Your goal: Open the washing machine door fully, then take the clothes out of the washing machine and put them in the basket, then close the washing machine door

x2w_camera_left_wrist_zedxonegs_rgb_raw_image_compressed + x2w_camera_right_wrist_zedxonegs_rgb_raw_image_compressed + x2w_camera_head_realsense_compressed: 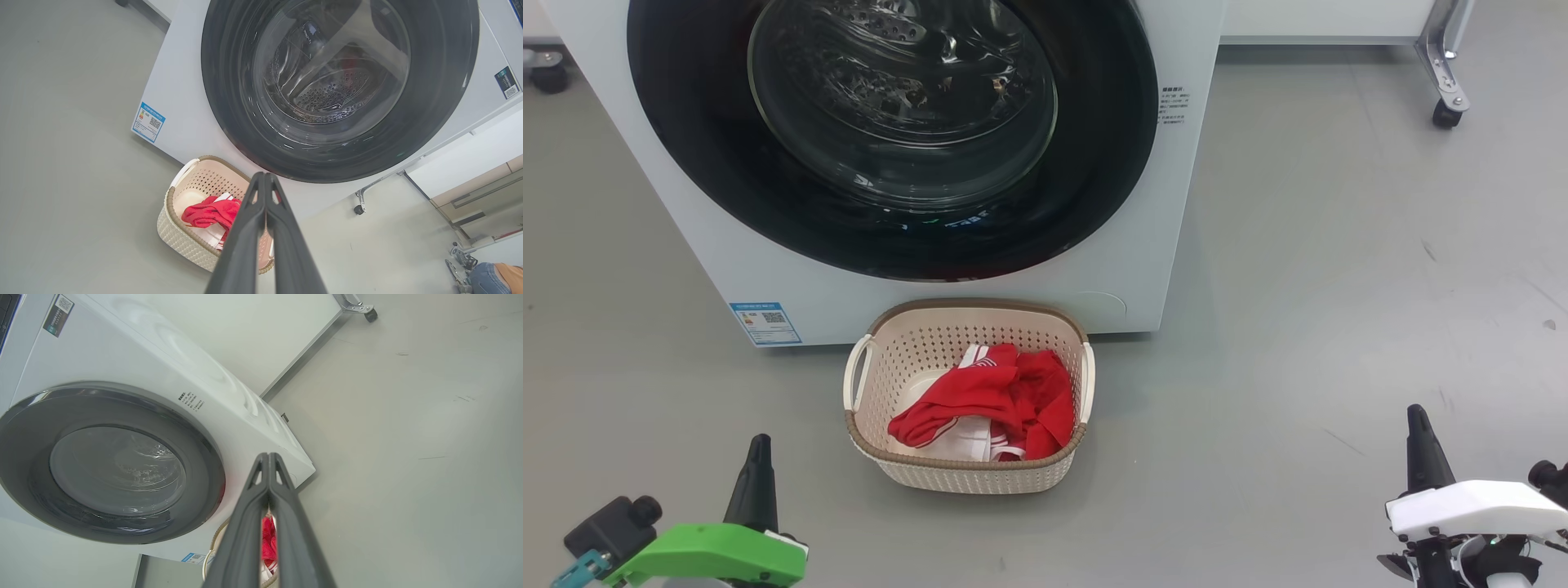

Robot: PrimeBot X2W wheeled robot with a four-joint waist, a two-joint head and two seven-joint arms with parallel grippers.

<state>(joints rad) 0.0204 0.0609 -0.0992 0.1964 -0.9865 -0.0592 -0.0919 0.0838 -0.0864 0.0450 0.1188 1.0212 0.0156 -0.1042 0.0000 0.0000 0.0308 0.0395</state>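
The washing machine (1160,245) stands white and boxy ahead, and its door (1094,180), black-rimmed with a glass bowl, lies flat against the front. On the floor just before it sits the cream basket (968,482) holding the red clothes (988,400) with white trim. My left gripper (760,445) is shut and empty at the lower left, back from the basket. At the lower right my right gripper (1419,416) is shut and empty too. The door (229,102), basket (179,232) and clothes (208,212) also show beyond the shut left gripper (264,176). The shut right gripper (268,456) points past the door (24,433).
A blue sticker (765,323) marks the machine's lower left corner. A caster (1446,114) on a metal leg stands at the far right, another wheel (547,77) at the far left. Part of a person (496,277) shows low in the left wrist view. Grey floor (1339,327) spreads to the right.
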